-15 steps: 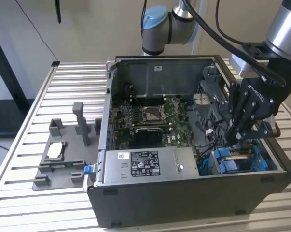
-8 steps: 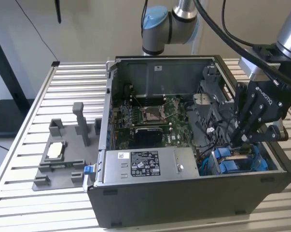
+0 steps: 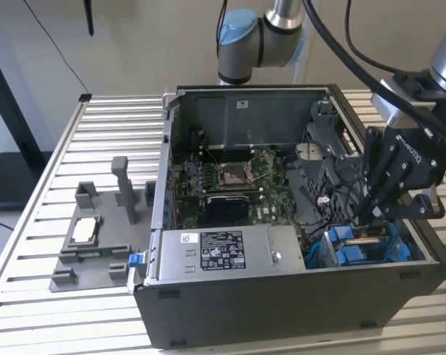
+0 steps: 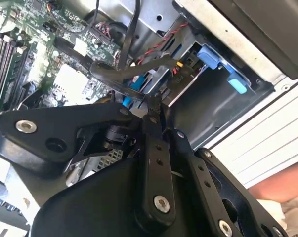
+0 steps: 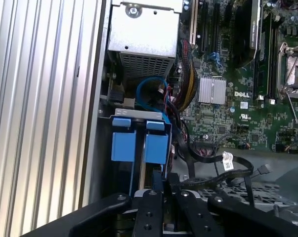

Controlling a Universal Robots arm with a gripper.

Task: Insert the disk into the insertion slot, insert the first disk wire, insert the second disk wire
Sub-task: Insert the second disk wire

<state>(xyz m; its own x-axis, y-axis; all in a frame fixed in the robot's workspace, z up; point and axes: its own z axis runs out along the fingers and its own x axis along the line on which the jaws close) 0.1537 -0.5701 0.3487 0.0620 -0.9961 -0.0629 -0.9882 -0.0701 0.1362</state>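
Pincer at the drive bay
We see our pincer (image 5: 161,185) with fingers together, over the blue-framed disk (image 5: 156,145) seated in the insertion slot (image 5: 139,114).

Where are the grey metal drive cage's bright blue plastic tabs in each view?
Exterior view: blue tabs under the gripper, the exterior view's lower right.
Second wrist view: tabs beyond the gripper, past the black cables.
First wrist view: tabs just beyond the gripper.
Shared landmark: green motherboard.
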